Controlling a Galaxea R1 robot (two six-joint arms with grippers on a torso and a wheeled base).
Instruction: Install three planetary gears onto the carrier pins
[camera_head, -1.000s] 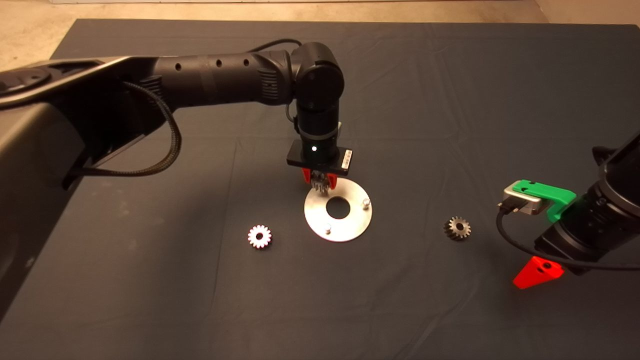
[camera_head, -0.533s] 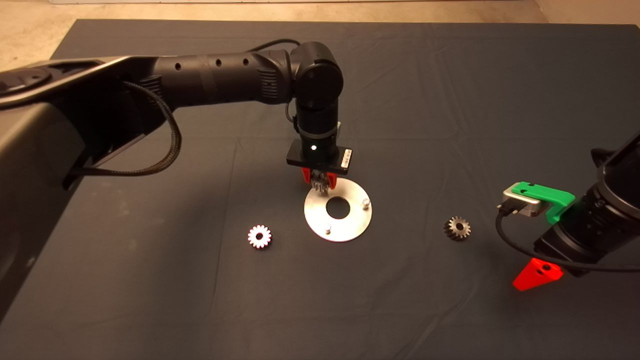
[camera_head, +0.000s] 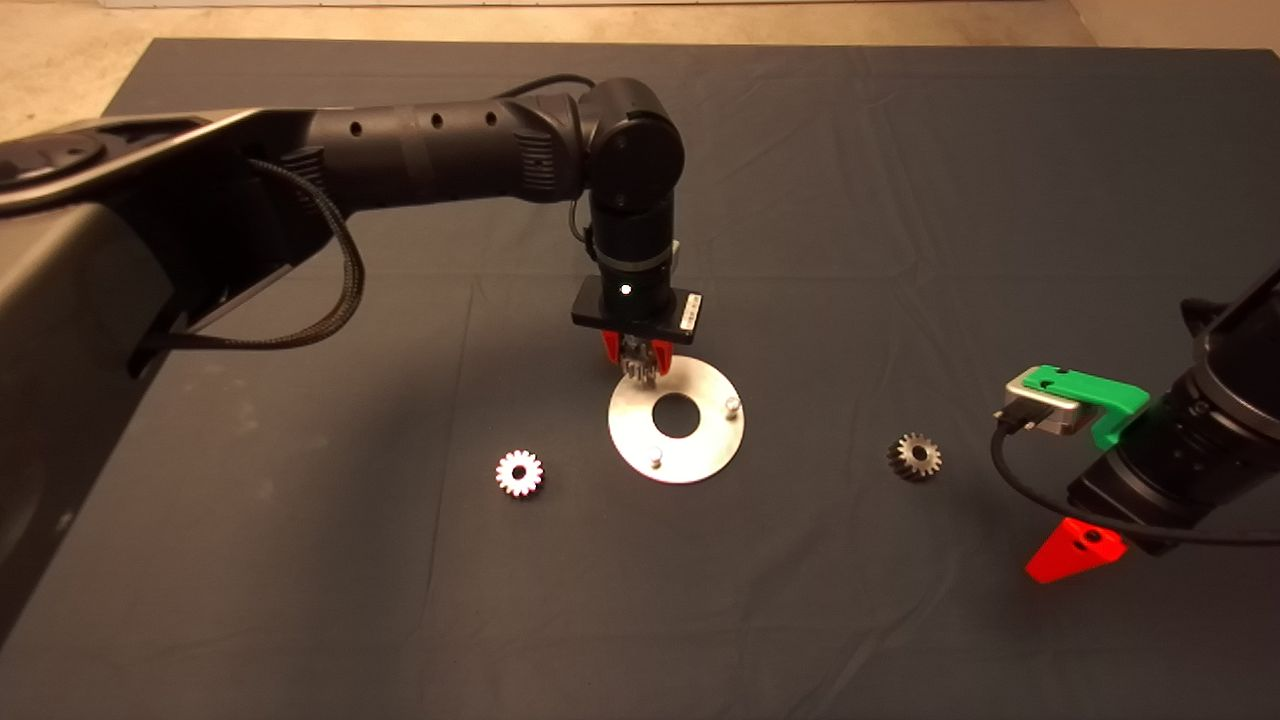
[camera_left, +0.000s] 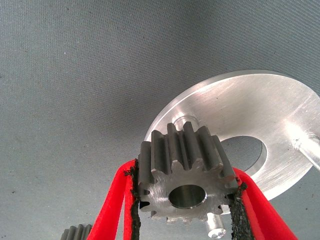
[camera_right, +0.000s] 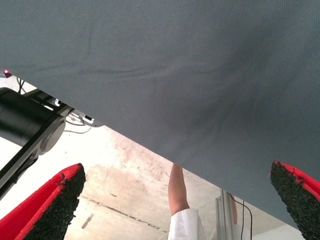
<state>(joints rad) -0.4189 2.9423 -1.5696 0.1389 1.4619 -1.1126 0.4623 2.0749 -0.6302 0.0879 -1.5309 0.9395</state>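
Observation:
The shiny disc (camera_head: 700, 455) lies at mid-mat with two bare carrier pins (camera_head: 733, 405) (camera_head: 655, 456) in the head view. My left gripper (camera_head: 638, 365) is shut on a dark planetary gear (camera_head: 638, 374) and holds it over the disc's far-left rim. In the left wrist view the gear (camera_left: 185, 175) sits between the pads (camera_left: 134, 200), just above the third pin (camera_left: 184, 120) and apart from it. One loose gear (camera_head: 519, 472) lies left of the disc and another (camera_head: 914, 456) lies right of it. My right gripper (camera_head: 1075, 550) is open and parked at the lower right.
The right wrist view looks past the mat's edge (camera_right: 150, 145) to the floor, where a person's arm (camera_right: 177, 195) and part of the robot's frame (camera_right: 30, 125) show. The left arm (camera_head: 440, 155) reaches across the mat's far left.
My left gripper has hardly moved with the gear still in it, staying over the disc's far-left rim. The right arm has hardly moved either.

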